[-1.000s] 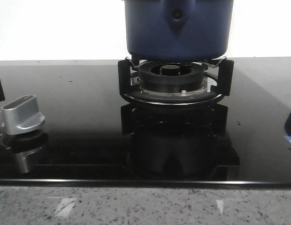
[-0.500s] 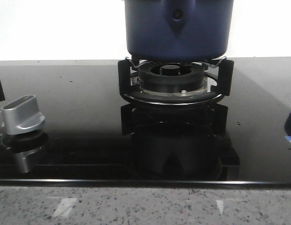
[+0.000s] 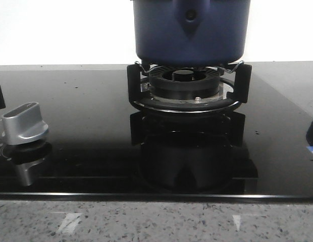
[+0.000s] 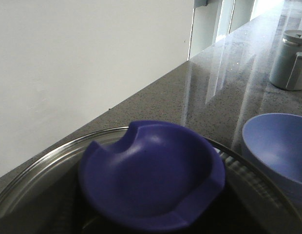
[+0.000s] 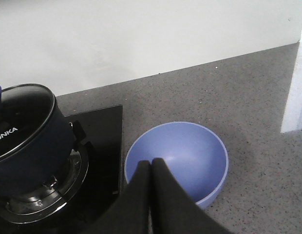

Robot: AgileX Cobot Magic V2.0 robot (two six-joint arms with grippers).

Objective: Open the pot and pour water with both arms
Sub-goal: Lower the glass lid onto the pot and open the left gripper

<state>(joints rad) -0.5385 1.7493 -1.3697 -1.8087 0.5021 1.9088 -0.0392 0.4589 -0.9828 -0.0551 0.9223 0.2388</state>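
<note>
Across the last second nothing in the front view had shifted; the pot (image 3: 192, 30) stood unmoved on the burner grate (image 3: 187, 88) of the black cooktop surface (image 3: 81, 126), so I judged the task stalled between steps; the pot was dark navy, matte and straight-sided, its triangular mount pierced by a round hole; the right gripper (image 5: 151, 168) hung above the light blue bowl (image 5: 190, 158), jaws pressed together on nothing; the left jaws were out of sight behind a blue lid knob (image 4: 151, 178).

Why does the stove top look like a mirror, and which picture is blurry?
Front view: the glossy black stove top reflects the burner and silver knob. Left wrist view: the close dark-blue lid knob is soft and out of focus.
</note>
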